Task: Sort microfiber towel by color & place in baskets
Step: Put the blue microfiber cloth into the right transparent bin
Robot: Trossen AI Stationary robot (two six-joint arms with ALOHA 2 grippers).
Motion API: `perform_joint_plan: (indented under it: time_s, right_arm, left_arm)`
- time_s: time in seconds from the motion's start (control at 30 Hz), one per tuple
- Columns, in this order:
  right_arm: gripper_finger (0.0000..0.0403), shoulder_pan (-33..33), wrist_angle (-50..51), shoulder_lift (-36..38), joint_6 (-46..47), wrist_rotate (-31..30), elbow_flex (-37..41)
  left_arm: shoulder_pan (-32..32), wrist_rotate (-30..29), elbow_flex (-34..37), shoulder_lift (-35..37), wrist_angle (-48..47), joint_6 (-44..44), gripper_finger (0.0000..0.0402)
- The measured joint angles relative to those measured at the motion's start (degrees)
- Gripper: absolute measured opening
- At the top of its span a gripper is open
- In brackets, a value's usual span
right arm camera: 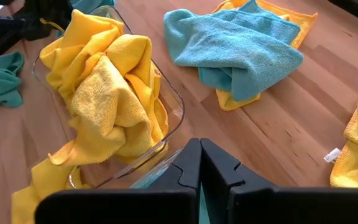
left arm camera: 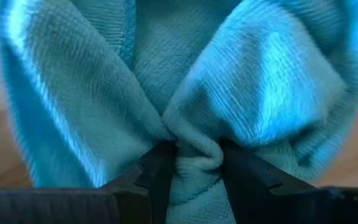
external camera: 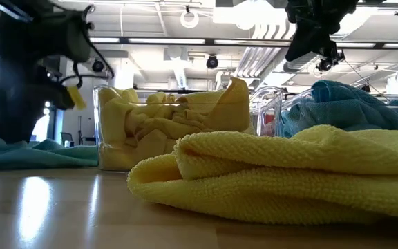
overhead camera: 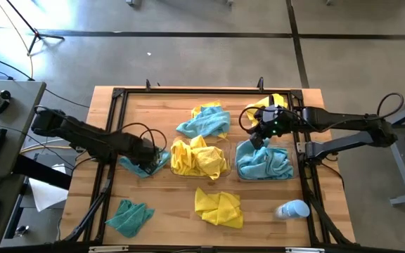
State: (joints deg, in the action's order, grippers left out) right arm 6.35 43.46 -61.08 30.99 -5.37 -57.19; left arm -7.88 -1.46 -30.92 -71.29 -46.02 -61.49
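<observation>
Nearest, low view: we see a folded bright yellow microfiber towel on the wooden table.
Middle: clear plastic basket of yellow towels; clear basket of teal towels.
Left gripper: jaws pinching a teal-blue towel, on the table.
Right gripper: jaws closed, empty, above the teal basket.

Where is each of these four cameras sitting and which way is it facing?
High: overhead, straight down; both arms, yellow-towel basket.
Low: table height, level across; front yellow towel, arms above.
Left wrist: on the left arm; left tool pinching a teal towel.
Right wrist: on the right arm; right tool shut.
Shared: that basket in high, low, right wrist.
</observation>
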Motion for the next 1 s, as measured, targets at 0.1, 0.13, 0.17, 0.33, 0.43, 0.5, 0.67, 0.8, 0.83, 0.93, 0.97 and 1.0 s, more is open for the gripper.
perform_joint_plan:
  time_s: [0.1,0.13,0.17,0.33,0.43,0.5,0.67,0.8,0.83,0.93,0.97,1.0]
  right_arm:
    - [0.0,0.0,-0.27,0.0,0.01,-0.02,0.0]
    - [0.0,0.0,-0.45,0.0,0.01,-0.02,0.0]
    - [0.0,0.0,-0.51,-0.02,0.01,-0.02,0.0]
    - [0.0,0.0,-1.72,-0.02,0.01,-0.3,0.0]
    - [0.0,0.0,-2.49,-0.02,0.03,-2.31,0.0]
    - [0.0,0.0,-3.51,-0.02,0.03,-3.19,0.0]
    - [0.0001,0.0,-8.55,-0.02,-1.3,-3.19,0.0]
    - [0.001,0.0,-13.84,-0.04,-3.43,-3.21,0.0]
    - [0.0014,0.0,-15.19,-0.04,-4.29,-3.2,0.0]
    - [0.0031,-0.02,-19.34,-0.04,-6.78,-3.1,0.0]
    - [0.0039,-0.02,-20.87,-0.09,-7.73,-2.66,0.0]
    - [0.0048,-0.06,-22.83,-0.33,-8.92,-2.17,0.0]
  left_arm:
    - [0.0,0.54,3.56,0.39,4.07,-1.95,0.0121]
    - [0.0,0.56,3.9,0.42,4.32,-3.19,0.0118]
    - [0.0,0.53,3.94,0.42,4.08,-4.2,0.0112]
    - [0.0,0.26,0.43,1.9,-2.88,-4.53,0.0019]
    - [-0.02,-2.74,-4.87,4.34,-11.17,-5.69,0.0012]
    - [0.0,-4.44,-9.37,5.61,-18.64,-5.76,0.0005]
    - [-0.02,-9.39,-23.94,7.65,-34.06,-4.37,0.0002]
    - [0.0,-14.67,-36.1,7.58,-37.16,-1.52,0.0001]
    - [0.0,-15.86,-38.78,7.29,-37.03,-0.42,0.0001]
    - [0.0,-18.36,-45.71,5.49,-34.57,4.15,0.0001]
    - [0.0,-18.8,-47.59,4.68,-33.66,5.9,0.0001]
    - [0.0,-19.16,-49.6,3.56,-32.99,7.73,0.0001]
